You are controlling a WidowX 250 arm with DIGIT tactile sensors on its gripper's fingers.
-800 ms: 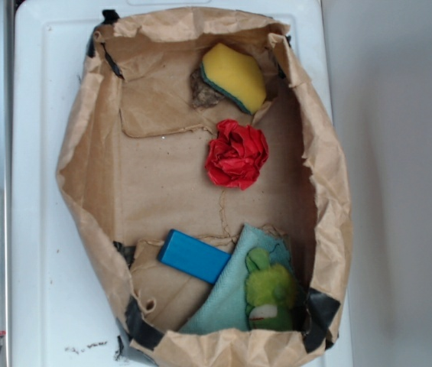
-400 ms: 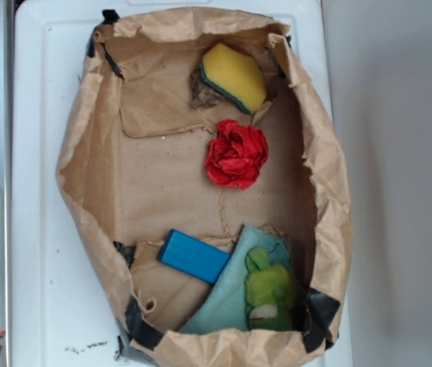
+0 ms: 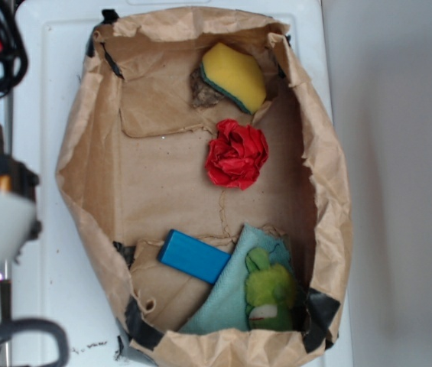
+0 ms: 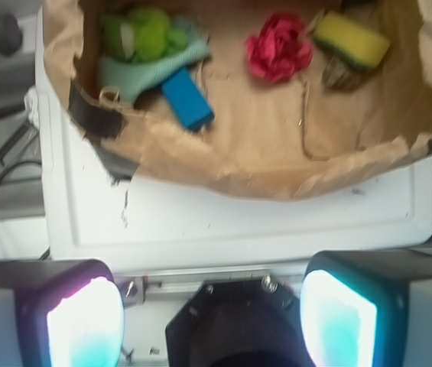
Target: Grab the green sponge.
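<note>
green sponge at far end of paper bag, tilted on a dark lump | likely light, soft foam; pinch across yellow flanks | gripper spread, over tabletop, well apart from sponge

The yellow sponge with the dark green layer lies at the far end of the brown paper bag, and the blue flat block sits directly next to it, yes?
Not quite. The yellow sponge with the dark green layer is next to the red fabric rose; the blue flat block lies at the other end of the brown paper bag, beside the teal cloth. The exterior view shows this.
</note>
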